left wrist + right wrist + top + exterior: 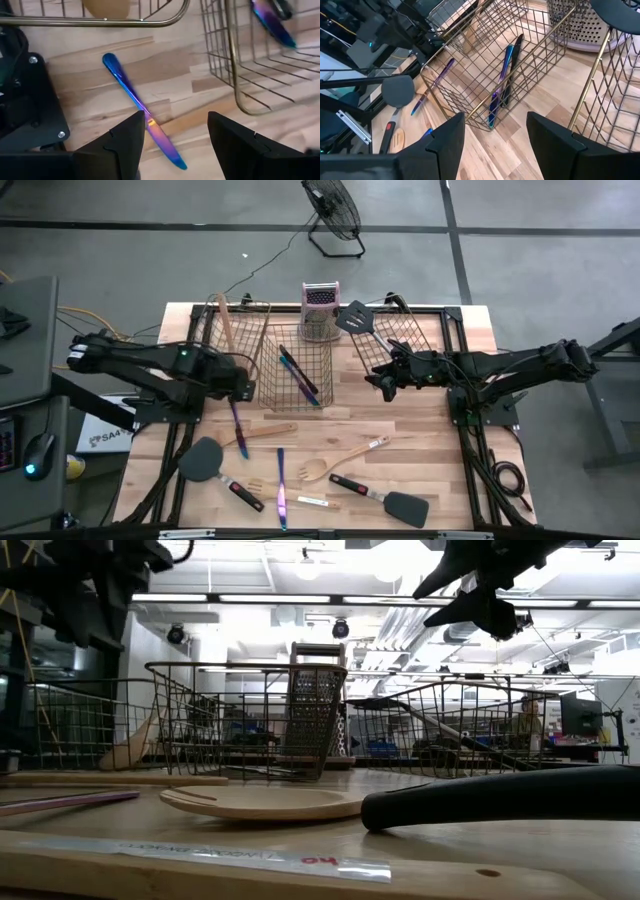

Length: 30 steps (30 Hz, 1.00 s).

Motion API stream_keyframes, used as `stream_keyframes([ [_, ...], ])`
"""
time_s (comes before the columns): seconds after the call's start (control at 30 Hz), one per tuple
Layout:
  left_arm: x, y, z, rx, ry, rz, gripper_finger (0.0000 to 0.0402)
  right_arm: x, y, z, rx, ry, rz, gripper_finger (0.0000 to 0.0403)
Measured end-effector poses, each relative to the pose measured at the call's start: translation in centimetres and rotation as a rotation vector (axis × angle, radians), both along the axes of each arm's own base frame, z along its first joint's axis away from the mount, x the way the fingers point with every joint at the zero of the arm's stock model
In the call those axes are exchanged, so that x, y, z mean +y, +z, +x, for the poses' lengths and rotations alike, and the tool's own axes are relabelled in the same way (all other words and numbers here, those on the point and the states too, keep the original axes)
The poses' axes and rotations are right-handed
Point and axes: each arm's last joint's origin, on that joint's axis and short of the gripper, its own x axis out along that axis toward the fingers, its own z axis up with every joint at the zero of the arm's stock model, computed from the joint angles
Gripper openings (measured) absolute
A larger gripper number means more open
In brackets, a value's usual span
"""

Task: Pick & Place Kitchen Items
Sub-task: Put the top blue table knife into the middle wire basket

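Progress was partial: some cutlery (300,377) lay in the middle basket (268,395); most utensils remained in front of it. My left gripper (172,142) hung spread over a knife (141,109) beside it; my right gripper (495,142) waited spread.

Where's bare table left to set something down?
Bare wood lies along the right edge beside the right basket and in front of the right gripper. The front centre is crowded with utensils around the wooden fork.
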Motion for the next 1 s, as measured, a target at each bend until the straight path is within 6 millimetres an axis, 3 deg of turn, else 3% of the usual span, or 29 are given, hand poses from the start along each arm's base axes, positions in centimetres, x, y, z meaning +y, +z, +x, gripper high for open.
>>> stream_keyframes([
  [0.33, -0.3, -2.1, 2.0, 0.162, 0.020, 0.025, 0.0214, 0.1, -0.3, -0.6, 0.049, -0.014, 0.037, 0.0206],
  [0.53, -0.6, -1.8, 1.4, 0.164, 0.025, 0.054, 0.0214, 1.7, 0.3, -4.6, 0.138, -0.030, -0.056, 0.0206],
  [0.7, -1.6, -1.5, 0.6, 0.135, 0.060, 0.073, 0.0214, 3.3, 1.6, -7.5, 0.033, -0.005, -0.149, 0.0206],
  [0.8, -2.2, -1.5, 0.3, 0.125, 0.073, 0.081, 0.0214, 4.3, 1.0, -8.3, 0.011, 0.040, -0.183, 0.0206],
  [1.0, -2.5, -2.3, -0.2, 0.130, 0.094, 0.072, 0.0214, 6.4, -2.0, -8.5, -0.073, 0.081, -0.197, 0.0206],
])
